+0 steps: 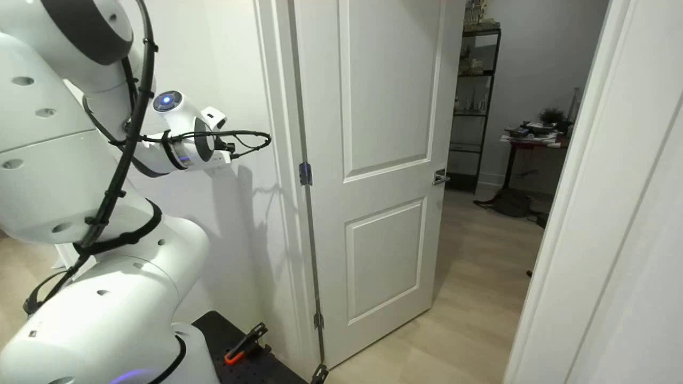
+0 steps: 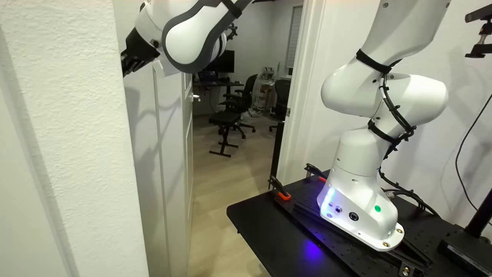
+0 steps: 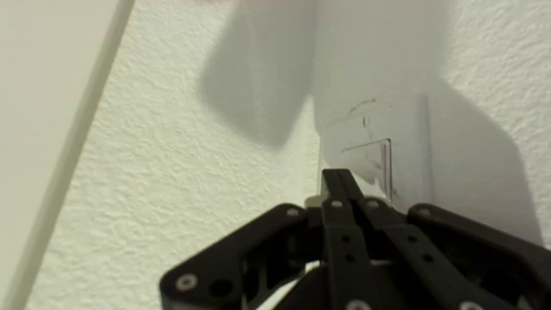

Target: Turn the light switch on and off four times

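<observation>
The light switch (image 3: 366, 159), a white rocker in a white wall plate (image 3: 407, 129), shows in the wrist view. My gripper (image 3: 338, 172) is shut, its two black fingertips pressed together with nothing between them. The tips overlap the lower left part of the switch in this view; whether they touch it I cannot tell. In an exterior view the black gripper (image 2: 132, 63) points at the wall, its tips partly cut off by the wall's corner. The switch itself does not show in either exterior view.
An open white door (image 1: 392, 176) and its frame (image 1: 283, 176) stand beside the arm. A black cable loop (image 1: 256, 140) sticks out from the wrist near that frame. The arm's base sits on a black table (image 2: 265, 227) with clamps (image 2: 280, 187). A wall corner (image 2: 127, 154) rises close by the gripper.
</observation>
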Available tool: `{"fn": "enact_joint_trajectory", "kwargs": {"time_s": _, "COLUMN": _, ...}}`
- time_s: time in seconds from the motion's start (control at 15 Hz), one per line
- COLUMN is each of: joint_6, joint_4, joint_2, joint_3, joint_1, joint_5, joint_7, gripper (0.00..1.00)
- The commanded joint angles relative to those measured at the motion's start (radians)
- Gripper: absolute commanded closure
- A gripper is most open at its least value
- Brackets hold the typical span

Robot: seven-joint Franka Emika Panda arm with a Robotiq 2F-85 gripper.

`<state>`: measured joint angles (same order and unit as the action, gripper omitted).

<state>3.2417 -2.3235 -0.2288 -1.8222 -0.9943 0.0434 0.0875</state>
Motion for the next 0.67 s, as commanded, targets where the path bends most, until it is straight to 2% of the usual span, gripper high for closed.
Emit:
{"fn": "enact_joint_trajectory", "kwargs": {"time_s": 0.0, "joint_6": -0.061, "joint_4": 0.047, "joint_2": -0.059, "joint_3": -0.069, "joint_1": -0.078, "joint_5": 0.014, "joint_7": 0.022, "gripper": 1.0}}
{"fn": "enact_joint_trajectory", "kwargs": {"time_s": 0.2, "joint_6": -0.105, "joint_4": 0.069, "joint_2": -0.089, "joint_3": -0.103, "joint_1": -0.123, "joint_5": 0.02, "joint_7": 0.022, "gripper": 1.0}}
{"fn": "enact_joint_trajectory", "kwargs": {"time_s": 0.33, "joint_6": -0.191, "joint_4": 0.09, "joint_2": -0.081, "joint_3": -0.105, "joint_1": -0.14, "joint_5": 0.012, "joint_7": 0.004, "gripper": 1.0}}
{"fn": "enact_joint_trajectory", "kwargs": {"time_s": 0.6, "joint_6": -0.45, "joint_4": 0.139, "joint_2": -0.011, "joint_3": -0.084, "joint_1": -0.154, "joint_5": -0.009, "joint_7": -0.055, "gripper": 1.0}}
